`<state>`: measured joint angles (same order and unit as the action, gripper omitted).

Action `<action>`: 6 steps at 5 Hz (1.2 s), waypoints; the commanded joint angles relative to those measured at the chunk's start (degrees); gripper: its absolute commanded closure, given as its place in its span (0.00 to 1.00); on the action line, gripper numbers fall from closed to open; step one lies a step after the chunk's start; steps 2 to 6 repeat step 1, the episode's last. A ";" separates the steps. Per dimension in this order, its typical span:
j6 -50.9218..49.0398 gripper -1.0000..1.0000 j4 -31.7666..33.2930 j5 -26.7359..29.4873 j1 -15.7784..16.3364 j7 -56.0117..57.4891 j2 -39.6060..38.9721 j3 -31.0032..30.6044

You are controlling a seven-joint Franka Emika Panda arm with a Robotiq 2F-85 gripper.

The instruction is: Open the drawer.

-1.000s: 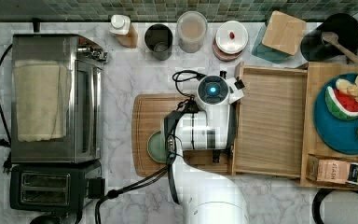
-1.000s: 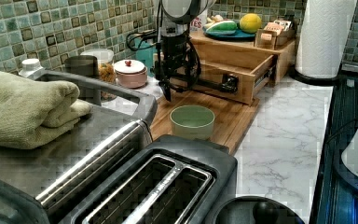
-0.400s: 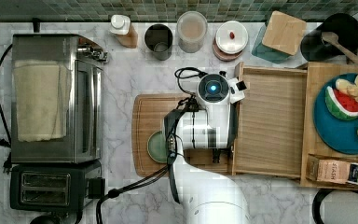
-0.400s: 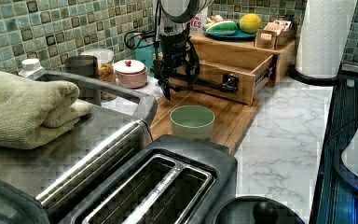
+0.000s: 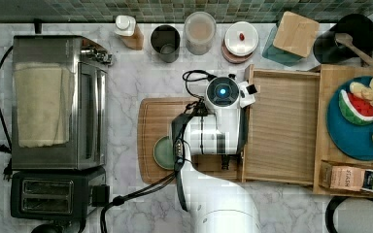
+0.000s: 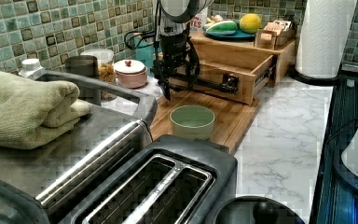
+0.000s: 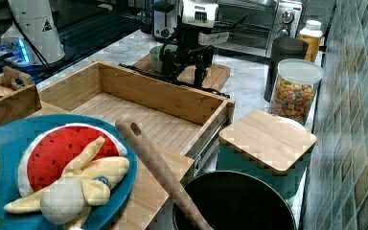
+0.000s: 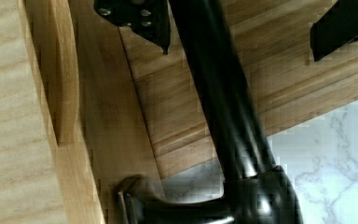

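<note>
Drawer (image 5: 281,127): pulled out. Gripper (image 8: 242,28): released, fingers either side of the handle (image 8: 219,93), above the board (image 5: 156,116).

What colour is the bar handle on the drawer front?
Black, glossy. The handle shows best in the wrist view, against the light wood drawer.

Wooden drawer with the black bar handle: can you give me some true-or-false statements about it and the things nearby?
1. The light-wood drawer with the black bar handle is pulled out. True.
2. A pale green round bowl sits inside it. False: the bowl stands on the flat wooden cutting board; the drawer is bare inside.
3. The black gripper clamps the handle. False: its fingers stand apart, one on either side of the bar.
4. A folded greenish towel lies on the steel toaster oven. True.
</note>
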<state>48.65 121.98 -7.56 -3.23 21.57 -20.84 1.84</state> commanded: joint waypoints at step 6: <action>-1.74 0.00 -6.54 2.92 7.70 -4.12 1.20 -7.59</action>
